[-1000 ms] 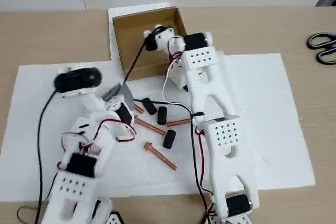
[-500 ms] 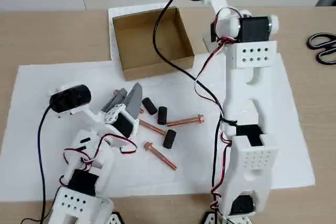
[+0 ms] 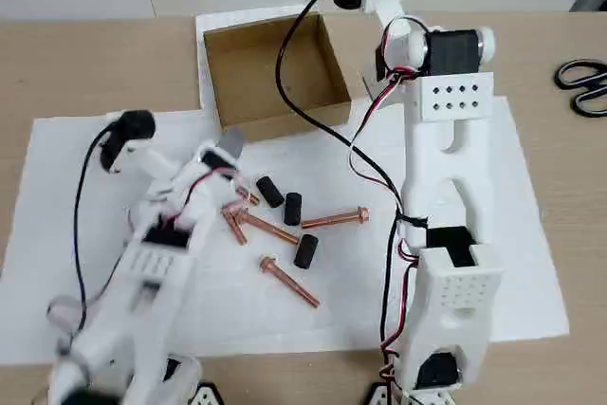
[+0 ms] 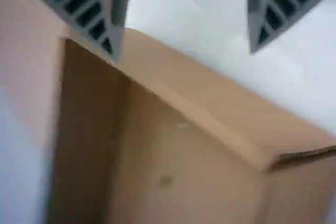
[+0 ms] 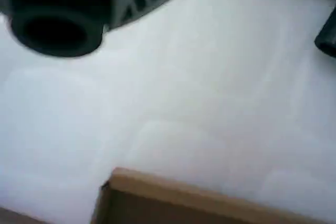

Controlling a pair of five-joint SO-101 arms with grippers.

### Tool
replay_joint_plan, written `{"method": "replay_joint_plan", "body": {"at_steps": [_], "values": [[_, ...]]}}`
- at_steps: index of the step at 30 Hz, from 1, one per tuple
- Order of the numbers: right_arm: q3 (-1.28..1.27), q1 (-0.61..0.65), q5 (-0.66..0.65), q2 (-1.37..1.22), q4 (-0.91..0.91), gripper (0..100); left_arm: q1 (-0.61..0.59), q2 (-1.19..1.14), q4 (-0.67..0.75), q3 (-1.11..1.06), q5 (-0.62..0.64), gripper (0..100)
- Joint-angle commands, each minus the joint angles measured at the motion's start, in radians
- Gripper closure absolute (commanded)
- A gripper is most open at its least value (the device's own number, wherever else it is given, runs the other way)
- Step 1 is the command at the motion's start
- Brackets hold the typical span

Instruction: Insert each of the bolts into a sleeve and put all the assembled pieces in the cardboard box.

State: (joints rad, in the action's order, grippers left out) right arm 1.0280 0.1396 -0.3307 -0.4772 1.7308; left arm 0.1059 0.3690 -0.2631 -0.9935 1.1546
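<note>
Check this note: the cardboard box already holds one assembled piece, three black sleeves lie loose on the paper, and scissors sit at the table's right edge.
One error: the cardboard box is empty in the high view, with no assembled piece inside. The three black sleeves on the paper and the scissors at the right edge of the table are right.
</note>
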Motion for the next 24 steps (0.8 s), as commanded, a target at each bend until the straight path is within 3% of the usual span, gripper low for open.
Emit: {"method": "replay_joint_plan", "body": {"at_steps": [1,4,7,20,24], "values": [[0.005,-0.005,0.006,0.077,-0.001,99.4,-0.011,-0.265,-0.218,0.285,0.057,85],[0.005,-0.005,0.005,0.076,-0.001,99.4,-0.028,-0.410,-0.466,0.490,0.089,85],[0.003,-0.010,0.005,0.076,-0.001,99.4,-0.031,-0.488,-0.618,0.621,0.120,85],[0.003,-0.005,0.005,0.079,0.002,99.4,-0.029,-0.537,-0.605,0.679,0.123,85],[-0.006,-0.005,0.005,0.077,0.001,99.4,-0.031,-0.404,-0.703,0.693,0.121,85]]}}
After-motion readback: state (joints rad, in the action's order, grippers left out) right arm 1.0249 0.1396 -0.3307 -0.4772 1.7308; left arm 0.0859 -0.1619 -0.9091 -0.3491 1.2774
